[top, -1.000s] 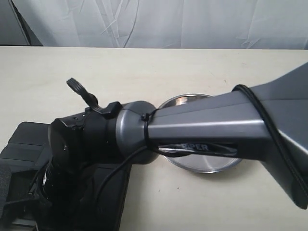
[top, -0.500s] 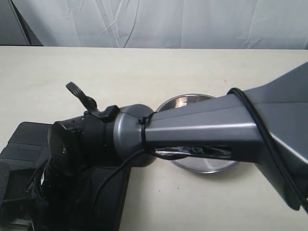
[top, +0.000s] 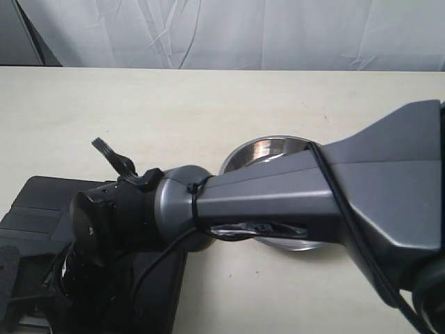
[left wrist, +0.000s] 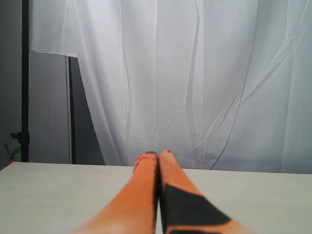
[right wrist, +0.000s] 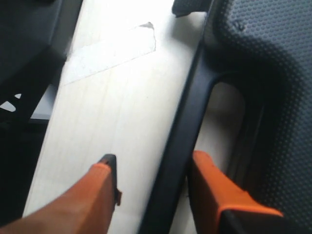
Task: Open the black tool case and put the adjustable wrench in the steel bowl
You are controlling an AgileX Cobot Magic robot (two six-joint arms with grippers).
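Observation:
The black tool case lies closed at the table's front left. My right arm reaches across the table and down over it, and its wrist hides the gripper in the exterior view. In the right wrist view my right gripper is open and straddles the case's black handle bar, with one orange finger against the bar. The steel bowl sits mid-table, mostly hidden behind the arm. My left gripper is shut on nothing and points at the curtain. The adjustable wrench is out of view.
A strip of pale tape is stuck on the table beside the case. A white curtain hangs behind the table's far edge. A dark blurred shape sits at the left edge beside the case.
My right arm has sunk lower and shifted left over the case. More of the bowl's far rim now shows.

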